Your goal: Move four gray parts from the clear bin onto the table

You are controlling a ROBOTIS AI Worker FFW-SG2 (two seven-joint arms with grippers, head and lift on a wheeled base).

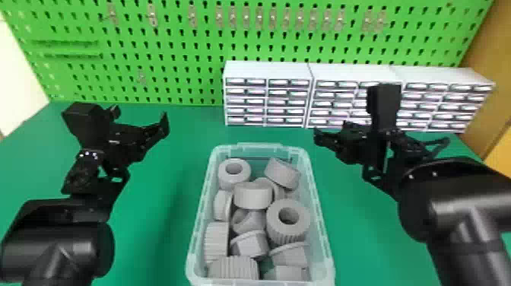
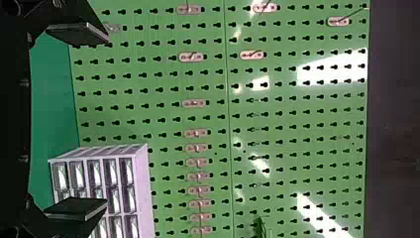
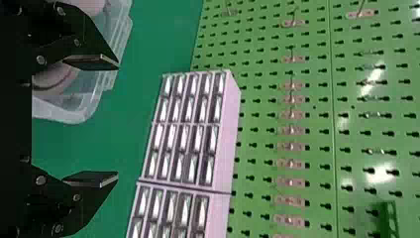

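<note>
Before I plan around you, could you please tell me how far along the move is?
Nothing looks done: every gray part I can see sits in the clear bin. Nothing is in hand: the left hand and right hand are open, with nothing between their fingers. All four transfers onto the table seem left.

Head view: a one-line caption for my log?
Left gripper and right gripper, both open, on either side of the clear bin holding gray parts.
</note>
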